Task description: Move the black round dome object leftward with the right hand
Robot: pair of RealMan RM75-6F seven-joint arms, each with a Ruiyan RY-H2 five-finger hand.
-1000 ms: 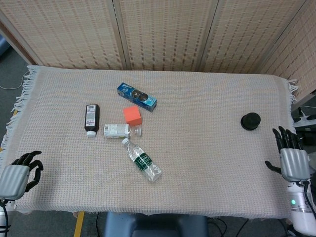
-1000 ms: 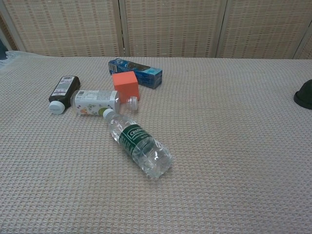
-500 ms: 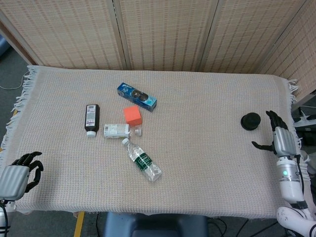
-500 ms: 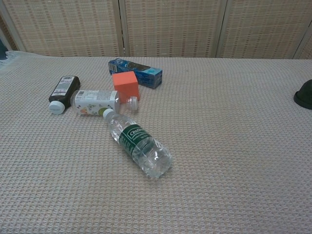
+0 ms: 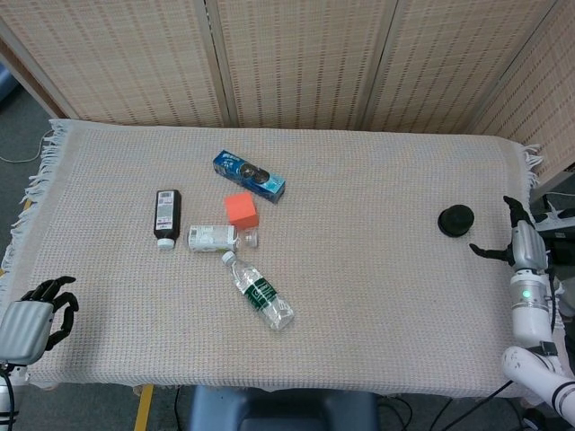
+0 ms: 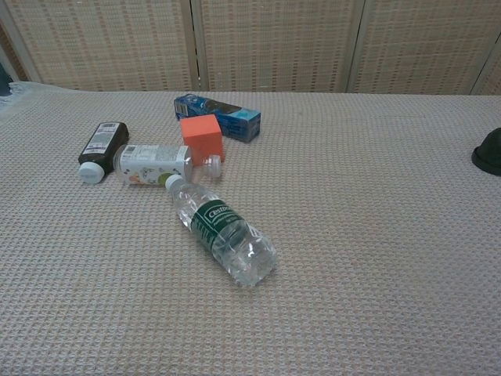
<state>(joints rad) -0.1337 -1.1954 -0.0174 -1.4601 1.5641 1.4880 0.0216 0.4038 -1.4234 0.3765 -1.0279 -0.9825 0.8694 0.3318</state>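
The black round dome (image 5: 455, 220) sits on the woven cloth near the table's right end; in the chest view the dome (image 6: 489, 151) is cut by the right frame edge. My right hand (image 5: 522, 244) stands edge-on just right of the dome, apart from it, holding nothing, with its thumb reaching left toward the dome. My left hand (image 5: 29, 321) rests at the table's front left corner with loosely bent fingers and nothing in it. Neither hand shows in the chest view.
Left of centre lie a blue box (image 5: 249, 176), an orange cube (image 5: 241, 209), a dark bottle (image 5: 167, 216), a small white bottle (image 5: 216, 237) and a clear water bottle (image 5: 259, 293). The cloth's right edge (image 5: 528, 171) runs just behind the right hand.
My right hand has moved from the front right corner, turned edge-on and come level with the dome on its right. The dome and the left hand have not moved.
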